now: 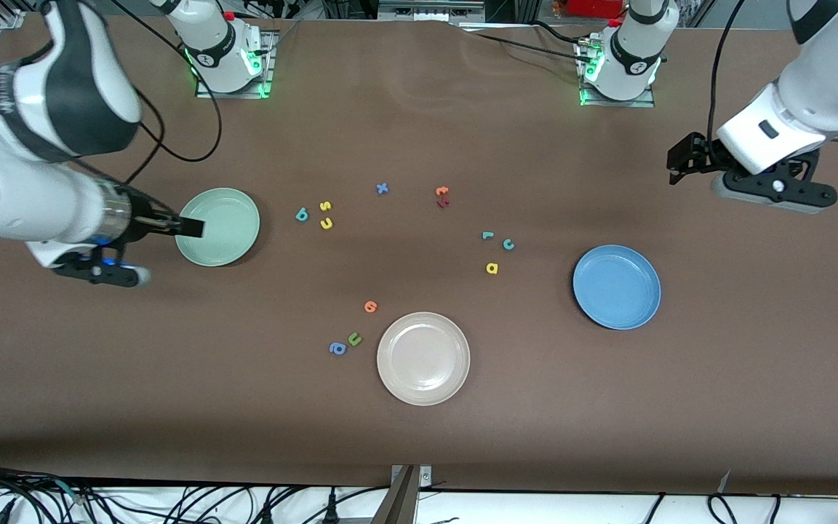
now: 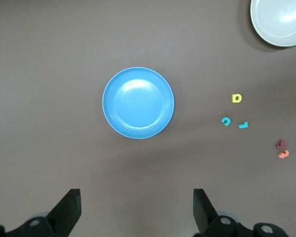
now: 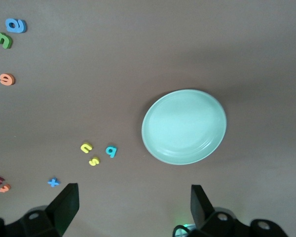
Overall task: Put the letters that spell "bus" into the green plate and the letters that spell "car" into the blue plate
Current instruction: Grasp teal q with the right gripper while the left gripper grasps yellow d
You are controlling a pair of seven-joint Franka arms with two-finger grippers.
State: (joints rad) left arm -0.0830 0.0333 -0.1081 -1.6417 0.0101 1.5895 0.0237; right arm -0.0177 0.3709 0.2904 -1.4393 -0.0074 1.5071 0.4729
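Letters lie unsorted between my plates, so my right gripper hangs spread over the green plate and my left gripper waits, jaws apart, empty, up by the blue plate

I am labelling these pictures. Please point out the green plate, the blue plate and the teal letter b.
green plate [image 1: 233,251], front view, on its bare rim.
blue plate [image 1: 617,287], front view, on its flat middle.
teal letter b [image 1: 302,215], front view, on its round body.

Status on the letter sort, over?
Left gripper open near blue plate; right gripper open over green plate. Both plates empty. All letters on table.
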